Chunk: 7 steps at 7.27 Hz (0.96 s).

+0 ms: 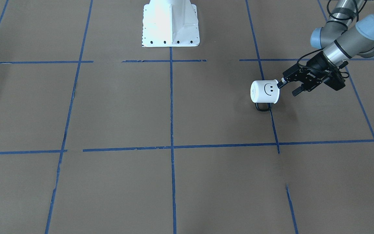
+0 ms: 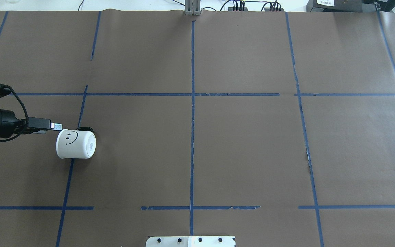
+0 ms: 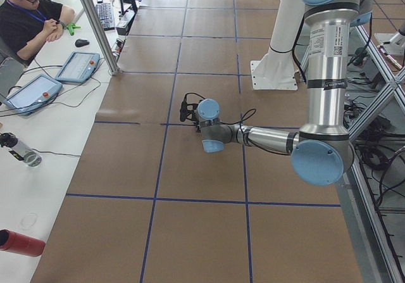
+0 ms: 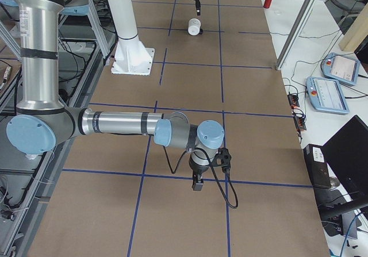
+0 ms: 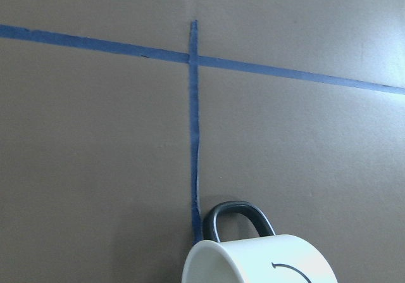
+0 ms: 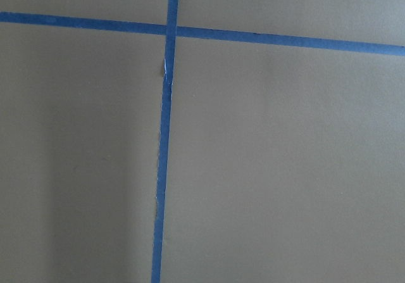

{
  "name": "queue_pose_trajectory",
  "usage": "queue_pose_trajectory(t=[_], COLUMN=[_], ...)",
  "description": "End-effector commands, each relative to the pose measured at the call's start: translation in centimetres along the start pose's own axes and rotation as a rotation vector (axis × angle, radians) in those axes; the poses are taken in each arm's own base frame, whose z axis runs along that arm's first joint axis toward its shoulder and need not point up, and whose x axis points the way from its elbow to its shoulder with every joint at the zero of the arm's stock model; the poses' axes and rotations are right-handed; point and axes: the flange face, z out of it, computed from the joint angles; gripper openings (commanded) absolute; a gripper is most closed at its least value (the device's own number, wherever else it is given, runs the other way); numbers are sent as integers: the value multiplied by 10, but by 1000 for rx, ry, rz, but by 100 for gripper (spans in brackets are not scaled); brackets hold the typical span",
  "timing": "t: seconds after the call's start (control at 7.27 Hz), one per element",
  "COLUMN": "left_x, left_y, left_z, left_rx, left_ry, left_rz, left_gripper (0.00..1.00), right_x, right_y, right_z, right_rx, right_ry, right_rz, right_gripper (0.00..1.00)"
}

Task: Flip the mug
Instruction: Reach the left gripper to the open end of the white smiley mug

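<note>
Though sideways, mug (image 1: 265,92) beside left pincer (image 1: 288,88).

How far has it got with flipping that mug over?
About halfway, it seems. The mug lies on its side on the table, neither upright nor upside down. The left gripper sits at its open end, jaws apart, gripping nothing. Left to do: tip it the rest of the way onto one end.

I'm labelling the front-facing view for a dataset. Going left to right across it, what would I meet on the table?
white robot base → mug, lying on its side → left gripper, right at the mug's end
</note>
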Motion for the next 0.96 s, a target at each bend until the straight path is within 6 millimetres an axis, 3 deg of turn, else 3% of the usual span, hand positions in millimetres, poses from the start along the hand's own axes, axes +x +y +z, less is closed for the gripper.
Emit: queue_pose_trajectory(t=[0.0,0.14,0.41,0.55,0.83], left_x=[9,18,9,4,13], left_y=[12,16,12,25,33], left_z=[15,22,49,56,61], left_rx=[55,112,160,136,106], left_ry=[93,151,167,205,232], left_rz=[-48,-68,-80,-73,-98], left_gripper=[100,100,100,100,100], right_x=[0,0,0,0,0], right_y=[0,0,0,0,0], right_z=[0,0,0,0,0], right_rx=[0,0,0,0,0], right_ry=[0,0,0,0,0], right_rz=[0,0,0,0,0], right_gripper=[100,100,100,100,100])
